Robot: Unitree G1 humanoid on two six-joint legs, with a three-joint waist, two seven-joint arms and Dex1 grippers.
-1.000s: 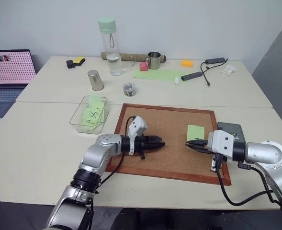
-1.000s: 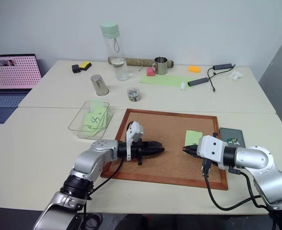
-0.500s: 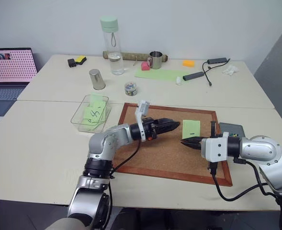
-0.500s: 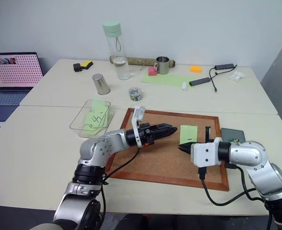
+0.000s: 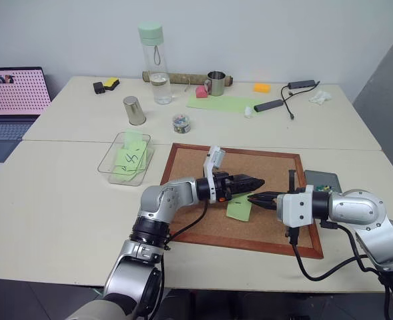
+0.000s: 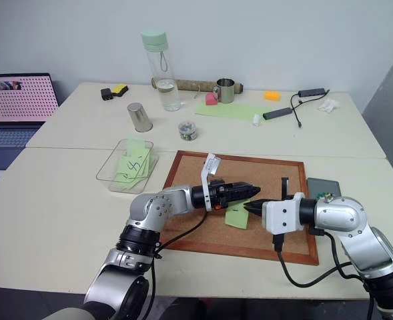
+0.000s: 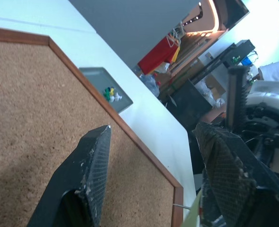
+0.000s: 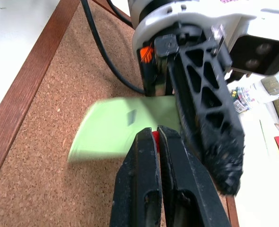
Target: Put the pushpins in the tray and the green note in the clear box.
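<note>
Green note hangs over the corkboard, pinched in my closed right gripper, with my left gripper parted just left of it, nearer the clear box at far left.

A: Where's the green note?
B: Over the corkboard, hanging from the shut right hand.
A: And the left hand?
B: Just beside it, fingers apart.
</note>
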